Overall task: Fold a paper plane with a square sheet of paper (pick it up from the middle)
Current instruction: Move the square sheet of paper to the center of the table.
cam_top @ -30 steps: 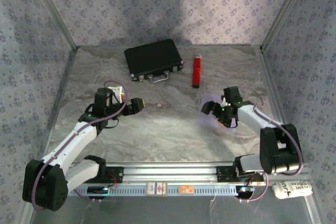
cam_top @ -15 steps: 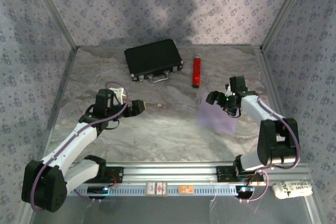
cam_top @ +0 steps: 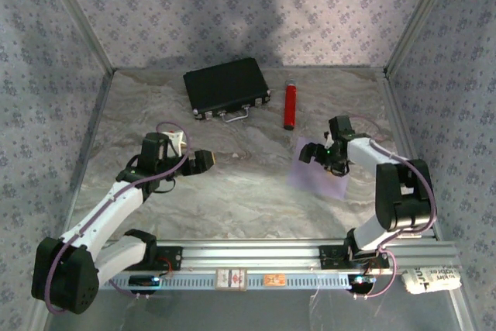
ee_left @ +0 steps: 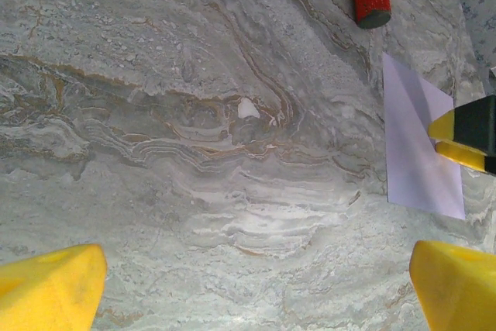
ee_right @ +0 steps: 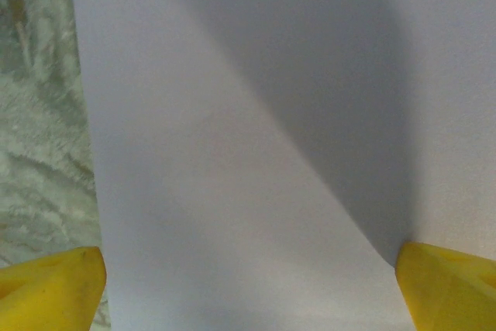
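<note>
The square sheet of paper (cam_top: 312, 172) is pale lilac and lies flat on the marble table, right of centre. My right gripper (cam_top: 322, 154) hovers low over its far part, open. In the right wrist view the sheet (ee_right: 248, 114) spreads under and between the yellow fingertips (ee_right: 54, 288) of the right gripper (ee_right: 252, 288), with nothing gripped. My left gripper (cam_top: 203, 159) stands open left of centre, over bare table. Its wrist view has the sheet (ee_left: 415, 145) at the right edge, and its own jaws (ee_left: 256, 284) hold nothing. The paper plane is out of view.
A black case (cam_top: 226, 87) lies at the back, with a red cylinder (cam_top: 290, 106) to its right, just beyond the sheet. Patterned walls close in the table on three sides. A metal rail (cam_top: 256, 257) runs along the near edge.
The right arm has drawn in and turned its wrist, so its gripper sits a little farther back over the sheet. The sheet has slid slightly to the left, and the left arm has stayed put.
</note>
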